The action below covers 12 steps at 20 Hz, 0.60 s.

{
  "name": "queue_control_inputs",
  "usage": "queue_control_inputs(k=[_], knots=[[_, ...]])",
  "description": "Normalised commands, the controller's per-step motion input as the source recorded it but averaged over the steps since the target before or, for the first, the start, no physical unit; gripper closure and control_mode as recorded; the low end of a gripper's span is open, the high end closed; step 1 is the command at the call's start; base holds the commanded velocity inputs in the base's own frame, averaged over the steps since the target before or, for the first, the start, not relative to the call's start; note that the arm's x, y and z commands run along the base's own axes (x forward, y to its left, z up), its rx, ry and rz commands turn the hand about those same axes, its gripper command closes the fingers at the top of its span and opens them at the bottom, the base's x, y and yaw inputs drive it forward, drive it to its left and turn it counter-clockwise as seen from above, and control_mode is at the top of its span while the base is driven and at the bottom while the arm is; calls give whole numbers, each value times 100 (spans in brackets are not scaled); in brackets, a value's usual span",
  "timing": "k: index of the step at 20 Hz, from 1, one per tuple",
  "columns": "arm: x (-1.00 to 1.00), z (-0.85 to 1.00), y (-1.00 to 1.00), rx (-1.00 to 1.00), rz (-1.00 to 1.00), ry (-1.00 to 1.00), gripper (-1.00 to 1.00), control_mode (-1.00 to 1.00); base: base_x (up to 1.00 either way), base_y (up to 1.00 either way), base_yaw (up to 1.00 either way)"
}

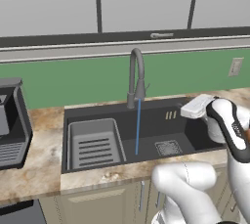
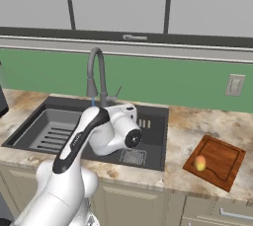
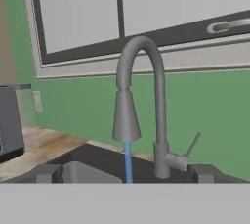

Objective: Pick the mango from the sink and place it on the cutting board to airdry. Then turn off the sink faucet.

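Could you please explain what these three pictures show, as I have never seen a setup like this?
This is a simulated kitchen with a white robot arm on a driving base. Two pictures come from cameras on that base, behind the arm to its left and right; the third looks out from the arm's hand.

The arm's tool is open and holds nothing; its two dark tips sit at the bottom of the hand picture, facing the sink faucet. Blue water runs from the faucet into the dark sink, which has a grey ribbed rack in it.

To the right on the counter, the orange mango rests on the wooden cutting board. So what remains is turning the water off.
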Motion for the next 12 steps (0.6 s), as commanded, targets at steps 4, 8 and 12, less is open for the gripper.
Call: queue_control_inputs(k=[4, 8, 12], knots=[[22, -5, 19, 0, 1, 0, -100, -100, 0, 0, 0], [32, -3, 9, 1, -1, 0, -100, -100, 0, 0, 0], [33, -5, 0, 1, -2, 0, -100, -100, 0, 0, 0]])
